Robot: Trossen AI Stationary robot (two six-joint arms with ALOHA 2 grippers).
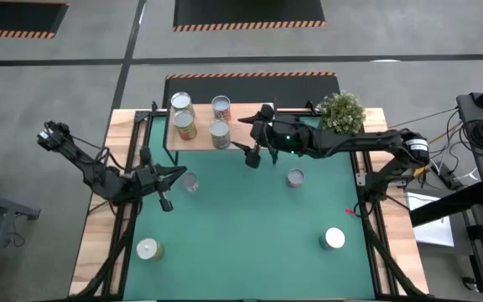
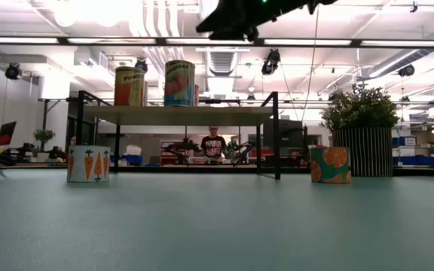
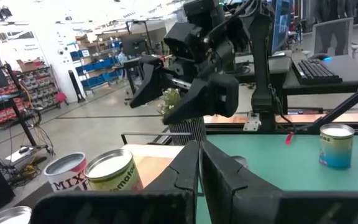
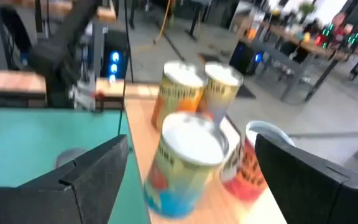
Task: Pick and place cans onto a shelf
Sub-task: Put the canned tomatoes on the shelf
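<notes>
The wooden shelf (image 1: 193, 138) stands at the table's far edge with several cans on it; they also show in the low view (image 2: 179, 83). My right gripper (image 1: 250, 138) hangs open over the right part of the shelf, level with the cans. In the right wrist view (image 4: 191, 180) its fingers stand wide apart in front of a yellow, teal and red can (image 4: 188, 162) that stands on the shelf board, and they touch nothing. My left gripper (image 1: 171, 178) is shut and empty, high over the mat beside a can (image 1: 191, 182); it also shows in its own wrist view (image 3: 199, 168).
More cans stand on the green mat: one at mid-right (image 1: 295, 177), one at near right (image 1: 334, 238), one at near left (image 1: 148, 249). A potted plant (image 1: 340, 111) stands at the far right, beside the right arm. A person (image 2: 213, 143) is in the room behind the table.
</notes>
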